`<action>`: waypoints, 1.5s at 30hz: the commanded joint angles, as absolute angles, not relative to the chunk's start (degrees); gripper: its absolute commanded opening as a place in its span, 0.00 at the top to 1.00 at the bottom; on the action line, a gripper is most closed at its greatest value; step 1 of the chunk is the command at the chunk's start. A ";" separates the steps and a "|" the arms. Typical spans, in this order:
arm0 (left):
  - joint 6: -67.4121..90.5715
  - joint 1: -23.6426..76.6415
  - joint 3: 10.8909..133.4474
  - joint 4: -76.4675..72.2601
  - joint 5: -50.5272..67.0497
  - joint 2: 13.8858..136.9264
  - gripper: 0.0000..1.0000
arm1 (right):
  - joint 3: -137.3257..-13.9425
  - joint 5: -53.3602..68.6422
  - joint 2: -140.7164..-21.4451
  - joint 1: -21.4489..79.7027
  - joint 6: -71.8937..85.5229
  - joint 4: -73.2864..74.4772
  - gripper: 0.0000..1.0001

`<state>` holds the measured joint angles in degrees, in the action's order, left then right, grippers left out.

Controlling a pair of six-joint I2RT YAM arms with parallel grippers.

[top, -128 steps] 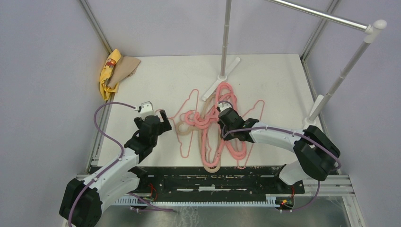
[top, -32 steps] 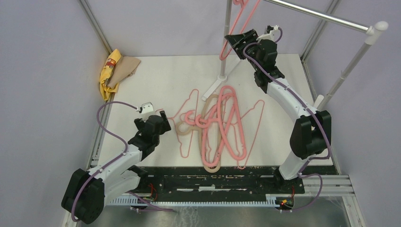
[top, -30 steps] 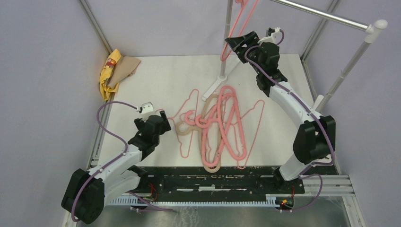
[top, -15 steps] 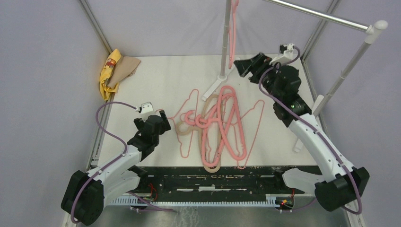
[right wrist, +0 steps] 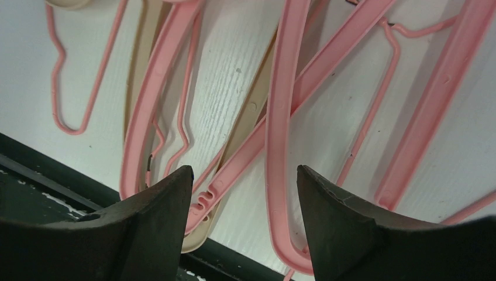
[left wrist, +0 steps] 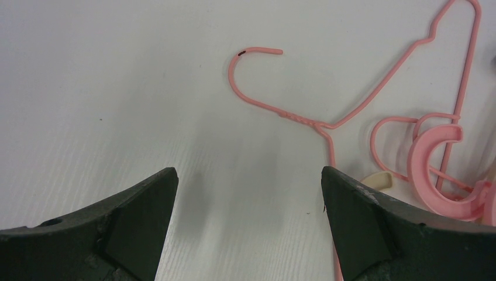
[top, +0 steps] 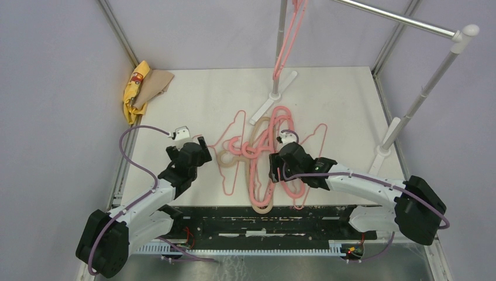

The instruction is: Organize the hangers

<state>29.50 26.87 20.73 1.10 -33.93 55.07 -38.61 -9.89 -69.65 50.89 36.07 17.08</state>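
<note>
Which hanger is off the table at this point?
The pink hanger hanging beside the rail stand's far upright pole, its top out of frame. All the other hangers lie tangled flat on the table.

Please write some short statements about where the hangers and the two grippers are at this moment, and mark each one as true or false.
1. The right gripper is open above the pile of hangers. True.
2. The left gripper holds a thin pink wire hanger. False: its jaws are open and empty, and that hanger lies on the table ahead of it.
3. Every hanger lies on the table. False: one pink hanger hangs high beside the stand's pole.
4. A yellow cloth lies at the table's far left corner. True.
5. The beige hanger lies on top of all the pink ones. False: pink hangers lie across it.
</note>
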 commanded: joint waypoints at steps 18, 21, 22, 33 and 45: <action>29.18 27.06 20.39 -2.76 -33.22 53.76 0.01 | -34.18 -18.16 -78.94 52.11 37.84 13.05 0.83; 29.18 27.02 20.41 -2.73 -33.29 54.05 0.01 | -34.17 -17.87 -76.16 52.21 37.98 14.48 0.95; 29.18 27.02 20.39 -2.80 -33.37 54.01 0.01 | -34.38 -17.70 -75.10 52.21 38.10 15.14 0.99; 29.35 27.00 19.71 -3.04 -33.24 53.09 0.01 | -37.83 -18.88 -50.41 52.08 43.75 22.66 0.99; 30.06 27.06 19.63 -2.97 -33.22 53.82 0.01 | -53.76 -27.71 -48.84 45.64 36.96 8.76 0.99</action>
